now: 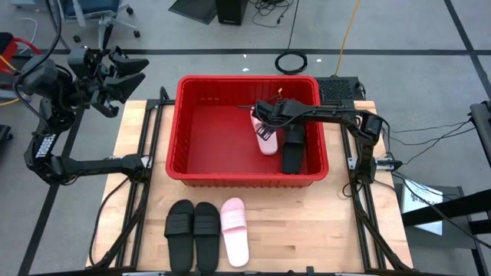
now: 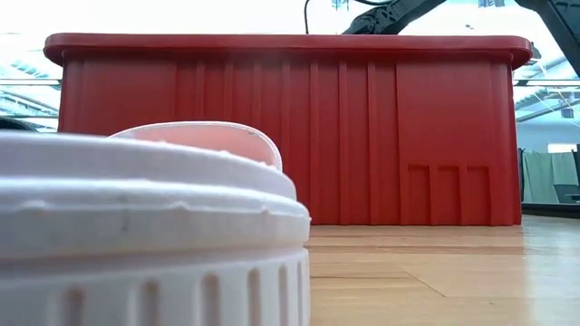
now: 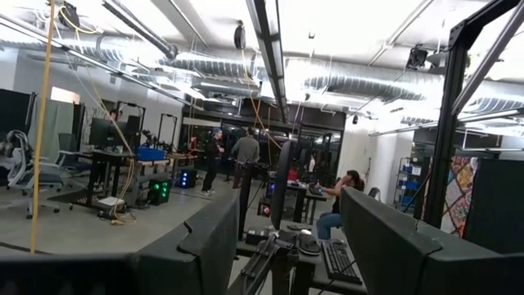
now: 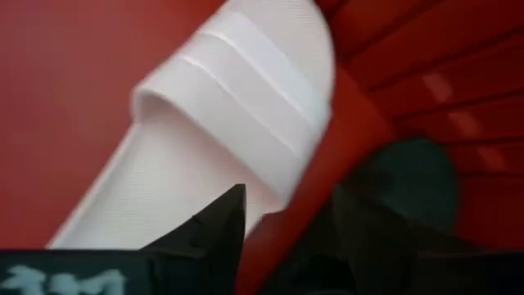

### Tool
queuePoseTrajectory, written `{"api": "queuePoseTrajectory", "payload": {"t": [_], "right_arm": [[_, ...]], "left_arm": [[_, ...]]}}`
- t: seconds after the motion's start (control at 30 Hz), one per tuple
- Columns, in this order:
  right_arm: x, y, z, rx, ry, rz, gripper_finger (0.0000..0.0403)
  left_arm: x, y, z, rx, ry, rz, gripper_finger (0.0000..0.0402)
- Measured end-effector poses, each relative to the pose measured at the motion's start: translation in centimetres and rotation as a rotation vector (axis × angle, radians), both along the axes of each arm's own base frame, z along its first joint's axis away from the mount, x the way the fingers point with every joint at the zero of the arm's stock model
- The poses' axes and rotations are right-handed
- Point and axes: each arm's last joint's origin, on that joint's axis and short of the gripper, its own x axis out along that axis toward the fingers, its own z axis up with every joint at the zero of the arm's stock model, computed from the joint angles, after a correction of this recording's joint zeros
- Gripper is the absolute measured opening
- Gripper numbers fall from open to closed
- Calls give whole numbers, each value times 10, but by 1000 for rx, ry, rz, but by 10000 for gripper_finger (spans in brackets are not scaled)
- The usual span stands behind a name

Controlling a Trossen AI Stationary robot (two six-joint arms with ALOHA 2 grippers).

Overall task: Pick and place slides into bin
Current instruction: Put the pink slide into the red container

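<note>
The red bin stands at the middle of the table. Inside it, a pale pink slide and a black slide lie on the floor at the right. My right gripper reaches into the bin over the pink slide, fingers apart. The black slide lies just to the right of them. Two black slides and one pink slide lie soles down on the table in front of the bin. My left gripper is raised off the table's far left corner, open and empty. My right gripper slants down into the bin from the table's right side. One finger stands in front of the pink slide's footbed edge; I cannot tell whether it touches. The slide lies on the bin floor, strap up.
The bin's tall walls and thick rim ring the right gripper. In the low view the pink slide on the table fills the near left. Bare wood lies to either side of the slides in front. People stand in the room behind.
</note>
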Motion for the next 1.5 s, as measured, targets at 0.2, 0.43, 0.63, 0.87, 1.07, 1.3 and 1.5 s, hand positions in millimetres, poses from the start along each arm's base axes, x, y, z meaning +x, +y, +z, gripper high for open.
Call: {"api": "queuePoseTrajectory", "payload": {"t": [0.2,0.43,0.63,0.87,1.07,1.3,1.5], "right_arm": [[11,9,2,95,-127,57,186],[23,19,14,29,-204,184,173],[34,15,17,7,-285,393,171],[34,-17,5,91,-392,401,172],[39,-25,10,124,-528,502,173],[36,-28,-24,218,-390,395,174],[34,-25,-34,190,-296,277,172]], "left_arm": [[0,0,0,-1,0,0,214],[0,0,0,-3,1,-2,214],[0,0,0,-6,0,-4,214],[0,0,0,-8,1,-6,214],[0,0,-1,-20,6,-10,214],[0,0,-1,-19,6,-9,214],[0,0,-1,-14,13,-2,214]]}}
